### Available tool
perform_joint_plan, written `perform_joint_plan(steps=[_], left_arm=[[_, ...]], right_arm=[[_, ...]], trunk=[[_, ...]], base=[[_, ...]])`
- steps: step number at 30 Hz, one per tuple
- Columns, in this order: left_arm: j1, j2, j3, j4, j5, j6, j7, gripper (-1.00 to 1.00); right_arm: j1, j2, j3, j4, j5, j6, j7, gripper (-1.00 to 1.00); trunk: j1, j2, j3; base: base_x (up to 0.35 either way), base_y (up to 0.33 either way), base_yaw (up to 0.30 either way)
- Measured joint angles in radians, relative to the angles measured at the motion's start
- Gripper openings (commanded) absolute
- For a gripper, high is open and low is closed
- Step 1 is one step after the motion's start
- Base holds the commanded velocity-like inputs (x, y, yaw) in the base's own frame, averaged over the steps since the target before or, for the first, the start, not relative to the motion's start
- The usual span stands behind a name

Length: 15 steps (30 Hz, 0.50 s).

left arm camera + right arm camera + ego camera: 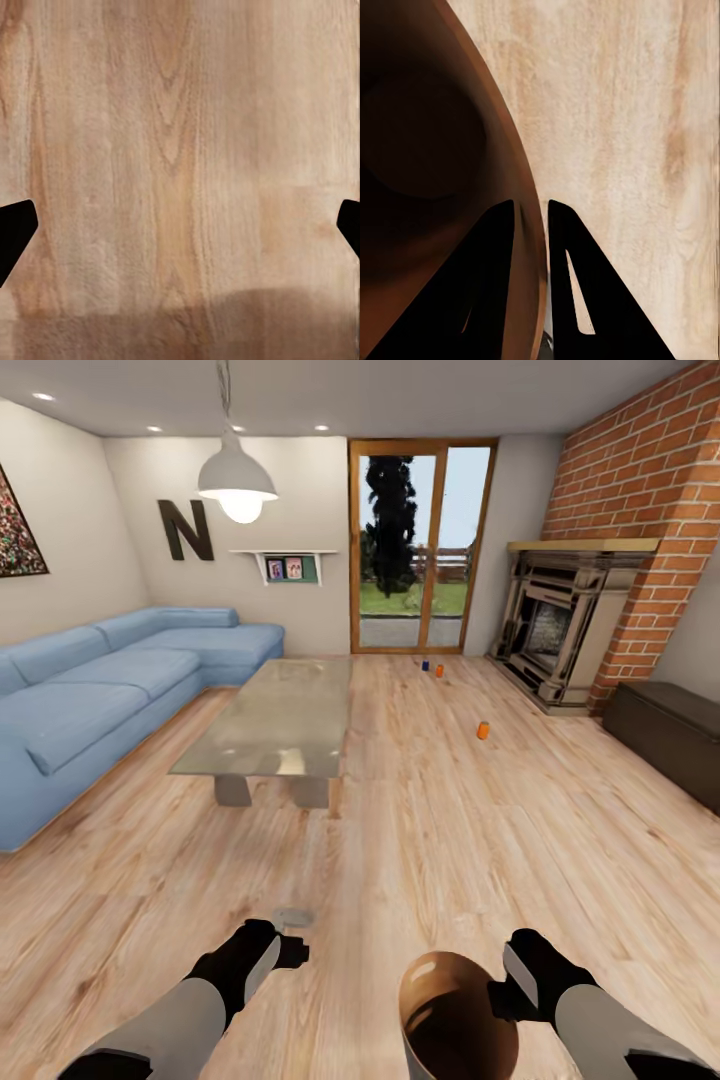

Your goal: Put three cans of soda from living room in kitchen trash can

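with the right end effector (531,217) clamped on the trash can (455,1010) rim and the left end effector (180,225) spread apart, the three cans (483,731) on the floor (420,830) look light, rigid, best pinched mid-body.

Blue sofa (90,700) beside glass coffee table (275,720).

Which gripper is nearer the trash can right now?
Right. The right gripper is clamped on the trash can rim, one finger inside, one outside. The left gripper hangs open over bare floor, apart from it.

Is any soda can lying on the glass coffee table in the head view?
No: the three cans, blue, orange and orange, stand on the wood floor beyond the glass table.
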Motion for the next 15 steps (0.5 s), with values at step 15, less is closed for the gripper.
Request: perform_joint_plan(steps=[15], left_arm=[[0.0,0.0,0.0,0.0,0.0,-0.013,0.0,1.0]], right_arm=[[0.0,-0.001,0.0,0.0,0.001,0.0,0.0,-1.0]], trunk=[[0.0,0.0,0.0]], base=[[0.15,-0.319,-0.286]])
